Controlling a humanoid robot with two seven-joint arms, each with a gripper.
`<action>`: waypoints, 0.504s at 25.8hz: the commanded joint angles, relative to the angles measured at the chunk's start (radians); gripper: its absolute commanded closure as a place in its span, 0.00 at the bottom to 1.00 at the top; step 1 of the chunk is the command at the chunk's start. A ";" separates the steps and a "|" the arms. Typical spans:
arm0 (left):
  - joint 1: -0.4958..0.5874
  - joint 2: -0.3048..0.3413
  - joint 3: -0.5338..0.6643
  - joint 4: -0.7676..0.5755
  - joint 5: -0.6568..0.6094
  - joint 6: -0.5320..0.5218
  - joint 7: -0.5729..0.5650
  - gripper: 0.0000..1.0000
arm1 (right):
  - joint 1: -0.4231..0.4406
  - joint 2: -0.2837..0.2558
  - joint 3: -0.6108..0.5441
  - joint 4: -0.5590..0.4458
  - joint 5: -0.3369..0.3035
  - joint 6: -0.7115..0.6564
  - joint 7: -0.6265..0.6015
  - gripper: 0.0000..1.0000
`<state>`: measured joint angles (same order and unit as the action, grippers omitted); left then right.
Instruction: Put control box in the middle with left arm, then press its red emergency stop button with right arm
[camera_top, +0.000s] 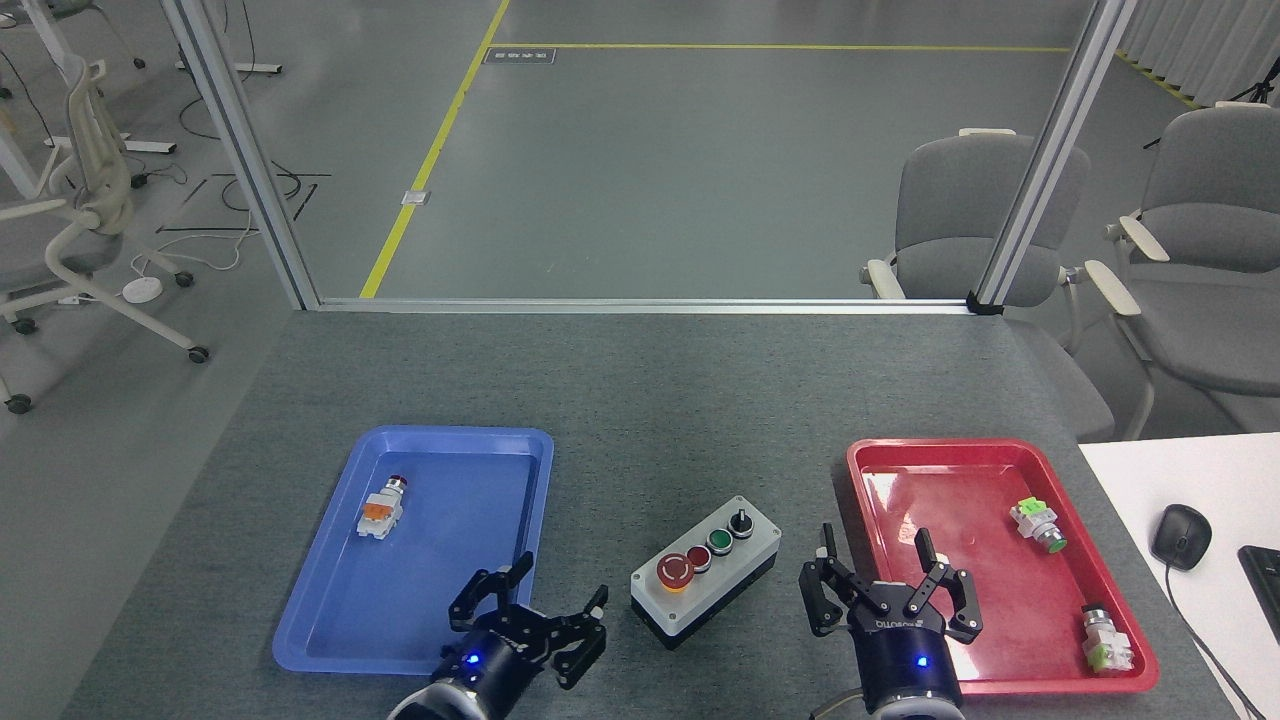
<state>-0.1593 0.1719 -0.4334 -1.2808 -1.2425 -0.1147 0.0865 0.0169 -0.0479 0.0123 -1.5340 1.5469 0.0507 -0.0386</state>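
The control box (706, 571), light grey with a black base, lies on the dark grey tabletop (640, 400) between the two trays, turned slantwise. Its big red emergency stop button (675, 570) is at the near-left end, then a small red button, a green button and a black knob. My left gripper (530, 615) is open and empty, left of the box and apart from it, over the blue tray's near-right corner. My right gripper (885, 590) is open and empty, just right of the box at the red tray's left rim.
The blue tray (330, 600) on the left holds a small white-and-orange switch (381, 510). The red tray (1000, 450) on the right holds two small green-and-white switches (1036, 525) (1105, 640). A white desk with a mouse (1180, 535) stands at far right. Chairs stand beyond the table.
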 joint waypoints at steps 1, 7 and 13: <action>0.101 0.047 0.231 -0.150 0.008 -0.131 0.001 0.01 | 0.000 0.000 0.000 0.000 0.001 0.000 0.000 0.03; 0.075 0.047 0.581 -0.176 0.021 -0.204 -0.002 0.01 | 0.002 0.002 0.003 0.000 0.004 -0.002 0.000 0.04; -0.003 0.040 0.691 -0.150 0.020 -0.100 -0.004 0.01 | 0.000 0.016 0.061 0.009 0.010 -0.058 -0.003 0.29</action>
<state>-0.1325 0.2154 0.2169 -1.4434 -1.2217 -0.2669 0.0845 0.0179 -0.0407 0.0510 -1.5294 1.5539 0.0211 -0.0386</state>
